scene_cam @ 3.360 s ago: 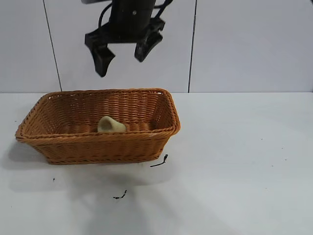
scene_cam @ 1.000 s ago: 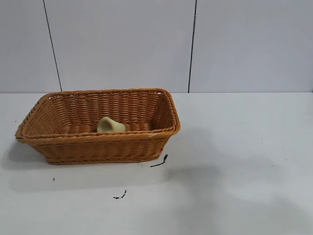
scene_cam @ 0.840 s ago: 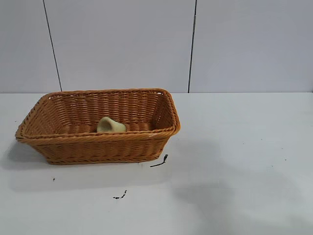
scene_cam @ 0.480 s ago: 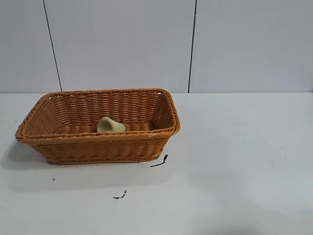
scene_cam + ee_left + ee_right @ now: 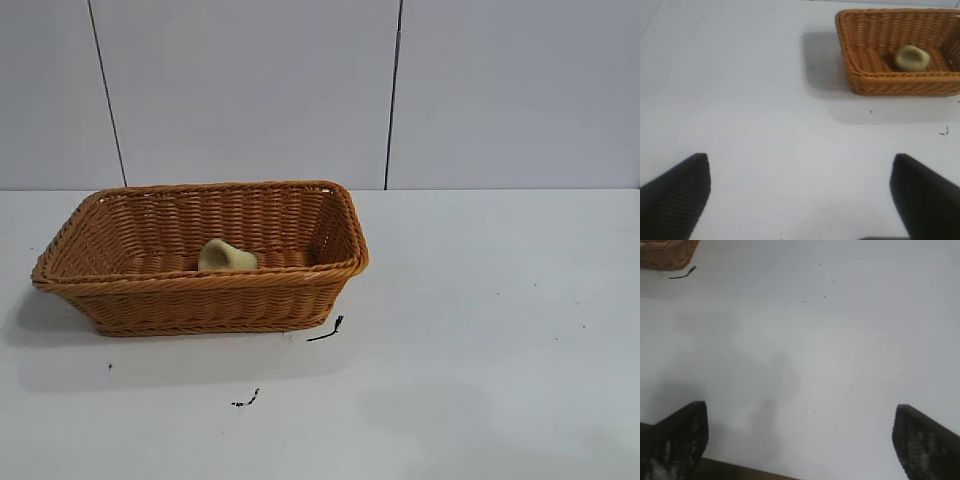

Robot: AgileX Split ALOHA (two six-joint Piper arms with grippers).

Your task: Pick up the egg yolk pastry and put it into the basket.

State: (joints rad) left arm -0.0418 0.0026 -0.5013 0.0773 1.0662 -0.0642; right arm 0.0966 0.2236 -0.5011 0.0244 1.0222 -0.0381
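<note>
Exterior view | egg yolk pastry (image 5: 226,256) lies inside basket (image 5: 200,285) on table (image 5: 480,330) | left gripper (image 5: 800,200) spread wide, empty | right gripper (image 5: 800,440) spread wide, empty, away from basket

White table (image 5: 480,300); pale panelled wall (image 5: 250,90), dark seams.

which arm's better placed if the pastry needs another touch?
Left, probably. Its open gripper looks at the basket with the pastry inside; the right gripper, also open, sees only a basket corner. The pastry already lies in the basket, so likely neither is needed.
</note>
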